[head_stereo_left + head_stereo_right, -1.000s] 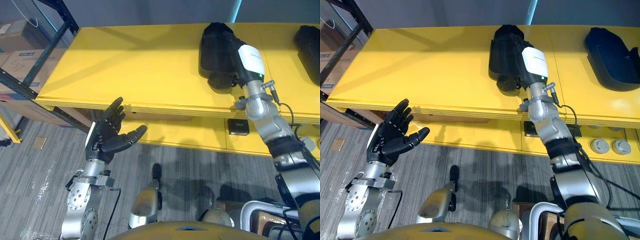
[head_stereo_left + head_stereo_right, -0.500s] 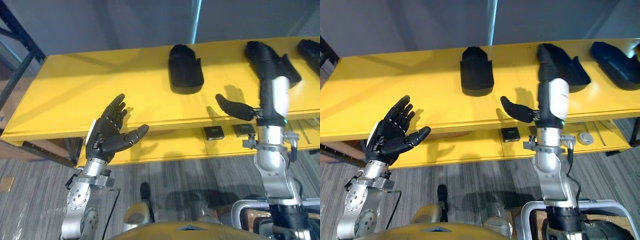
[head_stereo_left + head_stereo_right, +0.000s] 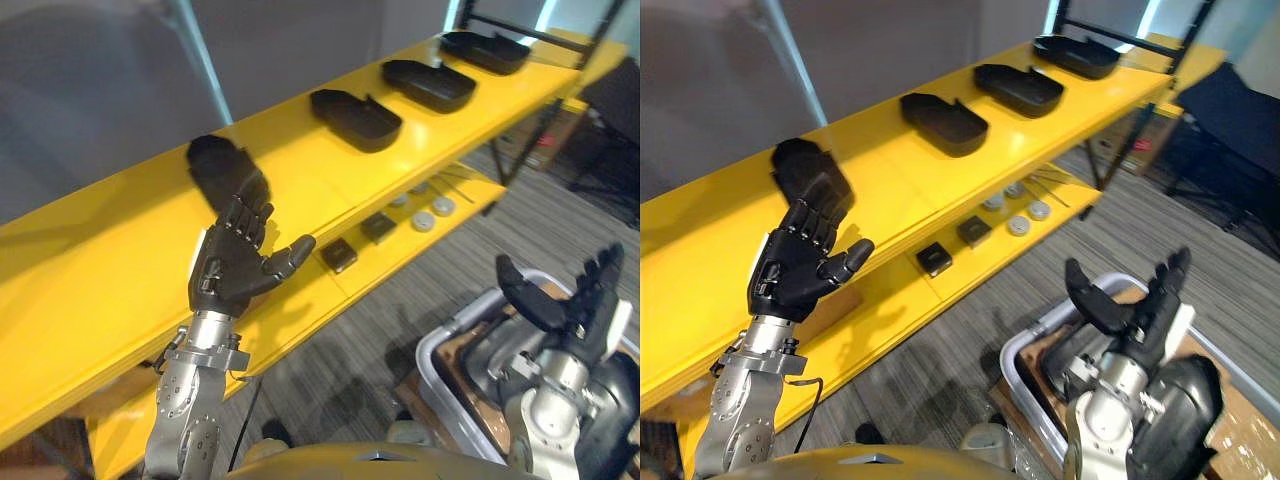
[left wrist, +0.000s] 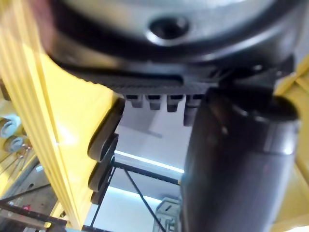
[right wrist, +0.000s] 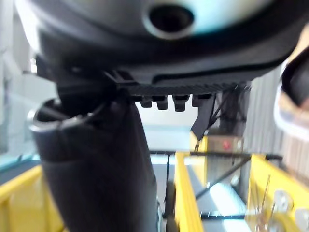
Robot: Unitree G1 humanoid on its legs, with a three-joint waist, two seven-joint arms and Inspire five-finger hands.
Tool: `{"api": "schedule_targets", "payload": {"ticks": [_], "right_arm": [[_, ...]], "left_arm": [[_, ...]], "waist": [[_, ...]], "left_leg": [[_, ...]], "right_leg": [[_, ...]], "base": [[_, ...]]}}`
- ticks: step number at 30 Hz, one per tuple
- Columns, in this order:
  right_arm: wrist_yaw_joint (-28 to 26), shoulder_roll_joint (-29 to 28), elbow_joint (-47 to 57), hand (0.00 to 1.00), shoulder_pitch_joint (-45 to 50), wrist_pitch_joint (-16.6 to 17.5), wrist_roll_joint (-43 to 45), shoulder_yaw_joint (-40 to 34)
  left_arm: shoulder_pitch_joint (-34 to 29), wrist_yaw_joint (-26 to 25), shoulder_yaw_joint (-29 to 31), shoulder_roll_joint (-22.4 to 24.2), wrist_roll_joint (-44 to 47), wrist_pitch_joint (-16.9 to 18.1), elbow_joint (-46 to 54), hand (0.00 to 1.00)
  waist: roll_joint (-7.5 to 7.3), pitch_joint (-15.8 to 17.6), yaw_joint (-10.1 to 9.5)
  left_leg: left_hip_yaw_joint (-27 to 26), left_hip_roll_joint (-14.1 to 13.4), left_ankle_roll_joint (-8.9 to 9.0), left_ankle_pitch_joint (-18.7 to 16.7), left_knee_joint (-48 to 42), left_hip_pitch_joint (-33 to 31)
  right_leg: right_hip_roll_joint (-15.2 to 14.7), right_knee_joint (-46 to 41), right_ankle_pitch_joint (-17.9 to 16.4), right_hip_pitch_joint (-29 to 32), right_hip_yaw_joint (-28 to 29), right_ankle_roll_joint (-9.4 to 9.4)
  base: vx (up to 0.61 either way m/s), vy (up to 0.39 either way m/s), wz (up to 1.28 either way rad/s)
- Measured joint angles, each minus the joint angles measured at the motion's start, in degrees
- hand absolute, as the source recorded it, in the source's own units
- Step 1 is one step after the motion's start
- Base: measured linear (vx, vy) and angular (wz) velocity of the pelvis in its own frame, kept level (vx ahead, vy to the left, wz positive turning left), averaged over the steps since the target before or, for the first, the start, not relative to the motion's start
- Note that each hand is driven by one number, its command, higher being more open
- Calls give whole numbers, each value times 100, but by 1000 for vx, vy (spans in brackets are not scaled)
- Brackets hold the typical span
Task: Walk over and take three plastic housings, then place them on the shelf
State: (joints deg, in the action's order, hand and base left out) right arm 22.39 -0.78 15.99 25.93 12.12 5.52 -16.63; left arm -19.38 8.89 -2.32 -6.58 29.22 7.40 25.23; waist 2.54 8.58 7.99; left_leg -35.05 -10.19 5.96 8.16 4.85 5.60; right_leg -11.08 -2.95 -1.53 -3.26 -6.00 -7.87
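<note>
Lining the shelf (image 3: 100, 270) sit black scoop-shaped plastic housings (image 3: 356, 120); left robot hand (image 3: 225, 275), right robot hand (image 3: 572, 322) splayed.

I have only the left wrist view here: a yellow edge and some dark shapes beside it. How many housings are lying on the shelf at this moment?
Observer: Four black housings lie in a row on the upper yellow shelf.
Operator: Does the right hand hold one of them?
Observer: No. The right hand is open and empty, near a grey bin.
Operator: And the left hand, is it touching anything?
Observer: The left hand is open too, raised in front of the shelf edge, and it holds nothing.
</note>
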Motion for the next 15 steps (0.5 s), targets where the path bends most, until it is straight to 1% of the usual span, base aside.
{"api": "schedule_targets", "payload": {"ticks": [1, 2, 3, 4, 5, 6, 7, 8, 9, 10, 11, 12, 13, 15], "right_arm": [[-157, 21, 0, 100, 19, 7, -226, 26], [-203, 29, 4, 100, 4, 9, -356, 51], [-427, 142, 31, 100, -57, 49, -735, 246], [-643, 339, 58, 100, -157, 112, -719, 497], [-834, 615, 77, 100, -351, 142, -682, 813], [-1018, 965, 75, 100, -725, 186, -678, 1251], [-1087, 1203, 70, 100, -1110, 214, -694, 1590], [-1096, 1286, 71, 100, -1264, 236, -714, 1748], [-1110, 1410, 72, 100, -1548, 263, -757, 1950], [-1107, 1436, 69, 100, -1646, 255, -774, 2005], [-1096, 1413, 43, 100, -1739, 193, -880, 2050], [-1084, 1359, 26, 100, -1735, 91, -936, 2054], [-1061, 1353, 7, 100, -1659, 52, -977, 2041], [-1043, 1255, -181, 100, -1181, -71, -987, 1845]], "left_arm": [[-17, -126, 90, 0, -31, 0, 14, 100], [-30, -143, 132, -1, -48, 0, 14, 100], [-107, -255, 304, -11, -56, 0, 14, 100], [-199, -372, 452, -10, 3, 6, 14, 100], [-326, -482, 633, 1, 88, 24, 14, 100], [-492, -535, 891, -1, 200, 65, 13, 100], [-614, -544, 1065, 3, 189, 170, 8, 100], [-634, -545, 1109, 4, 188, 224, 6, 100], [-612, -542, 1123, 6, 186, 399, 6, 100], [-580, -529, 1112, 7, 182, 487, 6, 100], [-497, -519, 1094, 5, 182, 666, 8, 100], [-358, -531, 1033, -2, 183, 781, 7, 100], [-274, -568, 976, -12, 169, 816, 7, 100], [137, -651, 701, -94, 70, 1009, 13, 100]], "waist": [[-8, 0, -27], [-17, 5, -59], [-62, 2, -248], [-64, 2, -406], [-31, -14, -548], [18, -51, -729], [22, -117, -859], [15, -160, -919], [28, -170, -972], [49, -179, -972], [57, -187, -989], [4, -168, -1005], [-3, -168, -992], [-17, -151, -803]], "left_leg": [[246, -10, 110, -123, -58, -29], [372, -9, 131, -192, -131, -57], [994, -32, 147, -585, -639, -235], [1554, -55, 104, -977, -1139, -407], [2182, -56, 35, -1347, -1690, -607], [2829, -85, -63, -1647, -2307, -831], [3333, -88, -35, -1703, -2629, -978], [3465, -71, -34, -1714, -2685, -1032], [3484, -56, -33, -1781, -2609, -1036], [3465, -53, -21, -1831, -2515, -1033], [3417, -28, 67, -1877, -2283, -1021], [3368, 62, 101, -1841, -2200, -1026], [3362, 102, 103, -1839, -2200, -1024], [3349, 215, 72, -1858, -2260, -974]], "right_leg": [[76, 1, 42, 118, 174, 61], [95, 1, 52, 140, 219, 77], [181, 1, 100, 237, 396, 146], [286, 14, 122, 255, 522, 217], [426, 14, 134, 275, 656, 273], [608, 14, 160, 322, 895, 314], [704, 14, 203, 406, 1080, 371], [731, 18, 212, 461, 1118, 375], [725, 11, 231, 525, 1108, 354], [718, 6, 246, 564, 1082, 330], [676, -8, 271, 664, 1055, 289], [581, -44, 314, 726, 1065, 224], [542, -102, 328, 737, 1061, 192], [435, -618, 254, 870, 1042, 149]], "base": [[-9, -28, -52], [3, -39, -90], [-3, -44, -105], [-16, -70, -139], [-24, -61, -142], [-27, -44, -136], [-20, -25, -105], [2, -52, -56], [15, -43, -11], [23, 2, 8], [30, 80, 8], [40, 84, 4], [46, 71, 2], [64, 95, 5]]}}
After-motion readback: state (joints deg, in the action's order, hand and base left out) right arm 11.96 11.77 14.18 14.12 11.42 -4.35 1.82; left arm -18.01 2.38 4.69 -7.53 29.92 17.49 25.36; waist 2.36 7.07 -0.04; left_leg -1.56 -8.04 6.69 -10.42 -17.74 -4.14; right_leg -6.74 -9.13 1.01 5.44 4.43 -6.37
